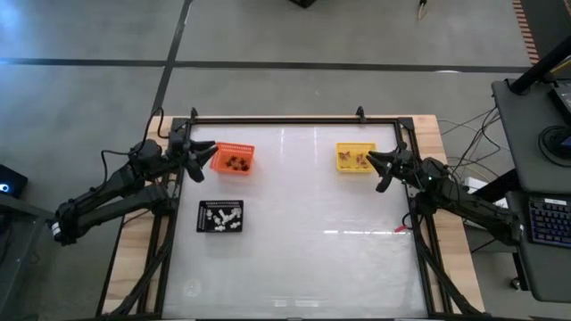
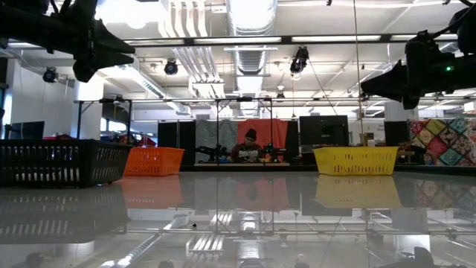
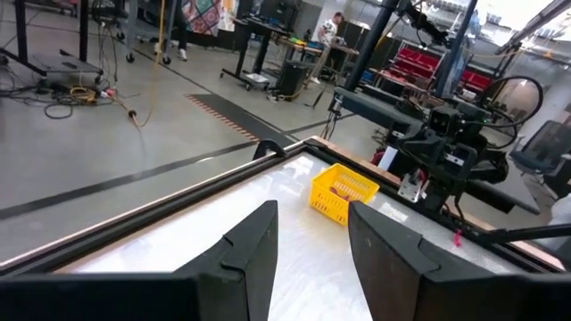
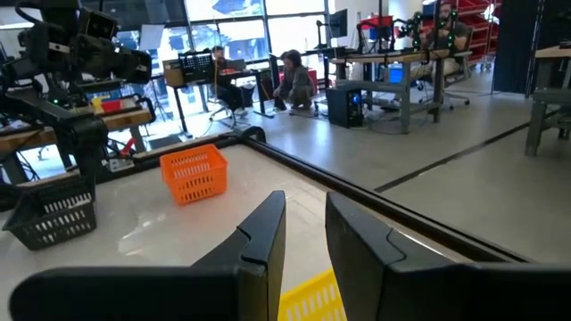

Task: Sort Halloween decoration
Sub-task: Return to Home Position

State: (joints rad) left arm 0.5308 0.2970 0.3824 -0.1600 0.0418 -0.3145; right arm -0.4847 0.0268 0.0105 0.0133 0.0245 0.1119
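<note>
The left gripper (image 1: pixel 211 152) hung above the far left part of the table (image 1: pixel 303 259), just left of the orange tray (image 1: pixel 233 159). Its two fingers stood apart and held nothing, which the left wrist view confirmed (image 3: pixel 312 214). The right gripper (image 1: pixel 376 168) hung over the far right part of the table, just right of the yellow tray (image 1: pixel 355 157). Its fingers were also parted and empty (image 4: pixel 305 201).

All the decorations lay in the trays. Dark trinkets (image 1: pixel 235 162) sat in the orange tray at the far left. Brownish trinkets (image 1: pixel 356 160) lay in the yellow tray at the far right. White trinkets (image 1: pixel 221 218) were spread in the black tray (image 1: pixel 203 207), which stood nearer than the orange one on the left side.

From table height, the black tray (image 2: pixel 59 160) was at the left, with the orange tray (image 2: pixel 152 160) just beyond it. The yellow tray (image 2: pixel 355 160) stood well apart on the right. Both arms showed only at the upper corners there. A person (image 2: pixel 251 145) sat in the room far behind the table.
</note>
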